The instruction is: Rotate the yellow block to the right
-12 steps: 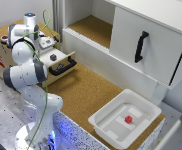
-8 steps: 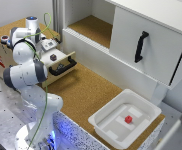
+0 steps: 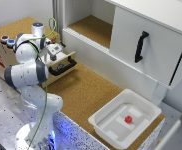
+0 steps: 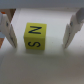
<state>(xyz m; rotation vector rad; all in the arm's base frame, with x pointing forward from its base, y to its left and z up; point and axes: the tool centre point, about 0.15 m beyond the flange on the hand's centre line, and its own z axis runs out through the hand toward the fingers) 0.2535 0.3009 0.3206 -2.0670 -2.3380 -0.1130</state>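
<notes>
A white tub holds one small red piece. The yellow block (lettered N and S) sits between the released gripper fingers, with a gap on each side.

A cork-brown tabletop spreads across the scene, with a white cabinet along its far side, its door carrying a black handle. A speckled grey surface, possibly metal, lies below. The lighting is soft and even.
</notes>
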